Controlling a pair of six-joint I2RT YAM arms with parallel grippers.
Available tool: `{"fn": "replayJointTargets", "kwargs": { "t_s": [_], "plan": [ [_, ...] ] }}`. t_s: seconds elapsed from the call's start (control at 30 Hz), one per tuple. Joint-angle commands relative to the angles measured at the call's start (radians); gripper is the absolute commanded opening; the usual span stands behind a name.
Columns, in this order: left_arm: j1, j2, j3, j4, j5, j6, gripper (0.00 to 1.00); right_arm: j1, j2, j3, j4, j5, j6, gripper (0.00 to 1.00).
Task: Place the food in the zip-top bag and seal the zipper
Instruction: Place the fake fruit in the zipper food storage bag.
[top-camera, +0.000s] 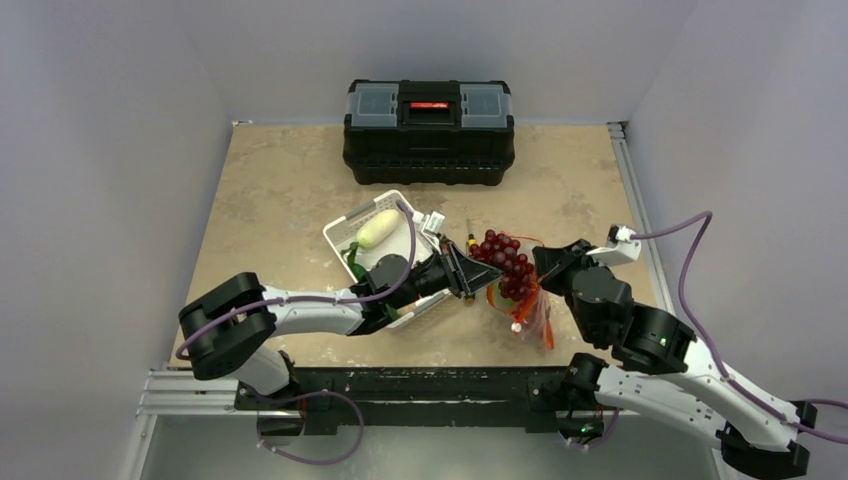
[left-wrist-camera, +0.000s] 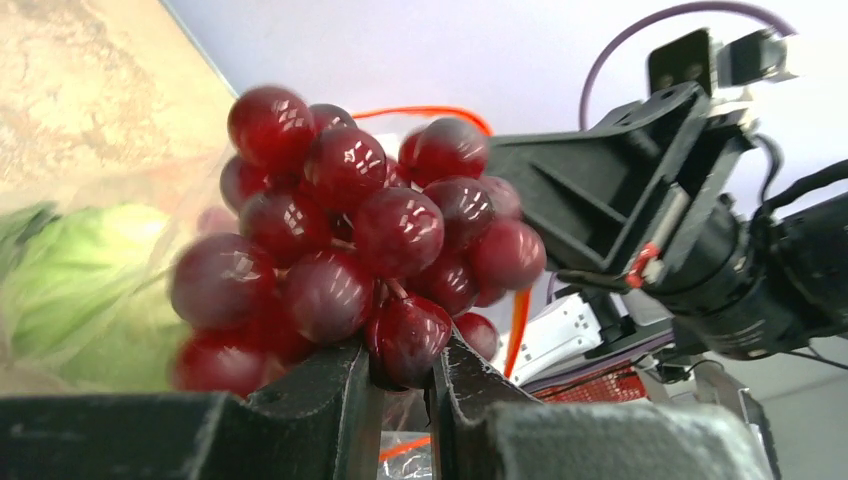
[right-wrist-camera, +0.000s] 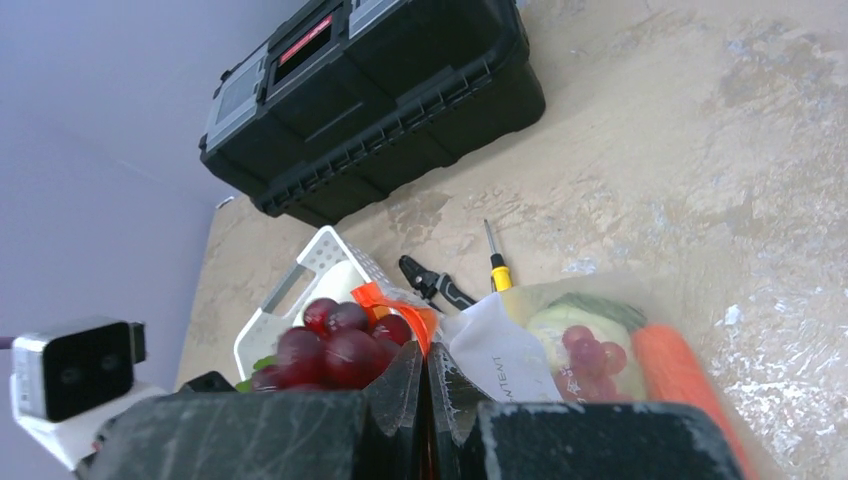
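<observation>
Left gripper (left-wrist-camera: 405, 372): jaws narrowly apart, clamped on bottom berry of grapes (left-wrist-camera: 350, 230). Cluster lies across fingertips, long axis crosswise to fingers, held above mouth of zip-top bag (right-wrist-camera: 480, 345).
Right gripper (right-wrist-camera: 425, 385): jaws together, pinching bag's mouth edge beside zipper (left-wrist-camera: 517, 325).
Bag: mid-table, mouth raised, body slanting toward near edge; carrot (right-wrist-camera: 680, 380) and cabbage (right-wrist-camera: 555, 325) inside.

One toolbox (top-camera: 428, 130), one basket (top-camera: 345, 228), one bag (top-camera: 535, 318), one grape bunch (top-camera: 505, 262).
</observation>
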Motion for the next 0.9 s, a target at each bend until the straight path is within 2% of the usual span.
{"fn": "replayJointTargets", "kwargs": {
  "t_s": [0.0,0.43,0.5,0.63,0.87],
  "plan": [
    [-0.014,-0.002,-0.001,0.050,-0.008,0.048,0.00,0.005,-0.023,0.044,0.058,0.053,0.044,0.00],
    [-0.066,-0.008,0.171,-0.419,0.028,0.122,0.00,0.005,-0.032,0.038,0.095,0.044,-0.014,0.00],
    [-0.066,-0.001,0.242,-0.545,0.043,0.142,0.00,0.005,-0.036,0.035,0.100,0.042,-0.027,0.00],
    [-0.065,0.054,0.440,-0.915,0.092,0.162,0.00,0.005,-0.049,0.028,0.102,0.043,-0.050,0.00],
    [-0.025,0.130,0.649,-1.229,0.192,0.140,0.00,0.005,-0.059,0.026,0.103,0.029,-0.076,0.00]
  ]
}}
